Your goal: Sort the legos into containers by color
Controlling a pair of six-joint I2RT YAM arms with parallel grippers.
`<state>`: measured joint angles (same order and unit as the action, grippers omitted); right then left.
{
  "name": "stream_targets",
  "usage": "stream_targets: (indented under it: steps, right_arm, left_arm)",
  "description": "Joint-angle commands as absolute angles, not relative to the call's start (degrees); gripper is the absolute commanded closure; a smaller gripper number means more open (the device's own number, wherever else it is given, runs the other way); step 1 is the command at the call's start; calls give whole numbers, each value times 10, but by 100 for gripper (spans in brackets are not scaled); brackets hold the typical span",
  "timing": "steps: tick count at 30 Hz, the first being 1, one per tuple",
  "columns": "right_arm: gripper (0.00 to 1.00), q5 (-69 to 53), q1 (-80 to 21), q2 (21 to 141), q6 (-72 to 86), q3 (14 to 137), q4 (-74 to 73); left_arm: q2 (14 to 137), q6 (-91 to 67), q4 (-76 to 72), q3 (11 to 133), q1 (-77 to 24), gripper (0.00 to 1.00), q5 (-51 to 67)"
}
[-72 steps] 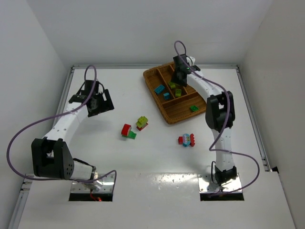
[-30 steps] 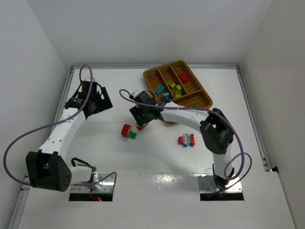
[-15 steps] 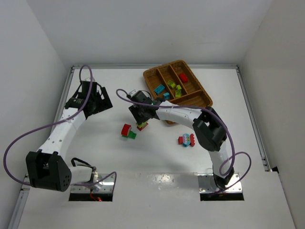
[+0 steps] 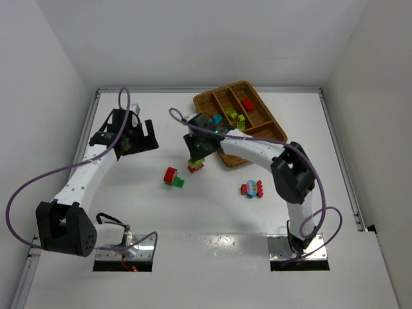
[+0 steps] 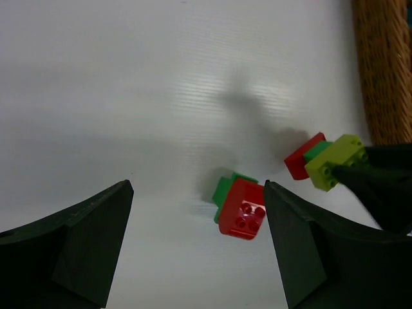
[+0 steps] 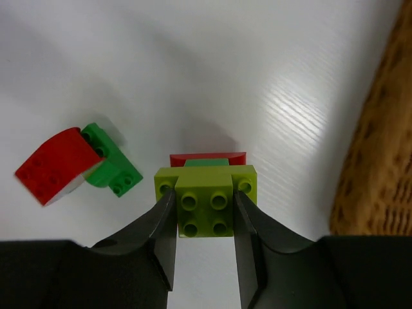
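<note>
The right gripper (image 6: 204, 205) is clamped on the yellow-green brick (image 6: 205, 193), which tops a clump with dark green and red pieces under it. Half a second ago it sat low over the table. Now it has closed on the brick, the clump still close to the table. The grip looks made, though mixed colours are attached. The left gripper (image 5: 196, 193) hovers, fingers wide apart, over bare table near the red-and-green clump (image 5: 239, 209).
</note>
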<state>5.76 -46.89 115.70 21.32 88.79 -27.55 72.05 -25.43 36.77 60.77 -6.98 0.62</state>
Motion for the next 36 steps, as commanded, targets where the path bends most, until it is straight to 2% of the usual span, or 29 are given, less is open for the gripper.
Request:
stream_targets:
  steps: [1, 4, 8, 11, 17, 24, 34, 36]
  right_arm:
    - [74, -58, -397, 1059, 246, 880, -287]
    - [74, -187, -339, 1021, 270, 850, -287]
    - [74, -295, -305, 1001, 282, 823, -282]
    - [74, -358, -289, 994, 297, 811, -282]
    - [74, -395, -277, 994, 303, 811, -287]
    - [74, -425, -271, 994, 309, 811, -282]
    - [74, -482, -271, 1010, 321, 803, -264]
    - [74, -490, -271, 1010, 327, 798, -249]
  left_arm:
    - [724, -199, 341, 611, -90, 11, 133]
    - [710, -155, 315, 611, -120, 8, 257]
    - [703, -141, 275, 618, -193, 7, 304]
    - [703, -135, 261, 630, -240, 6, 291]
    - [743, -118, 256, 665, -316, 3, 198]
    - [777, -103, 256, 682, -351, 3, 169]
    - [787, -108, 233, 682, -365, 22, 144]
    - [787, -108, 227, 682, -365, 33, 163]
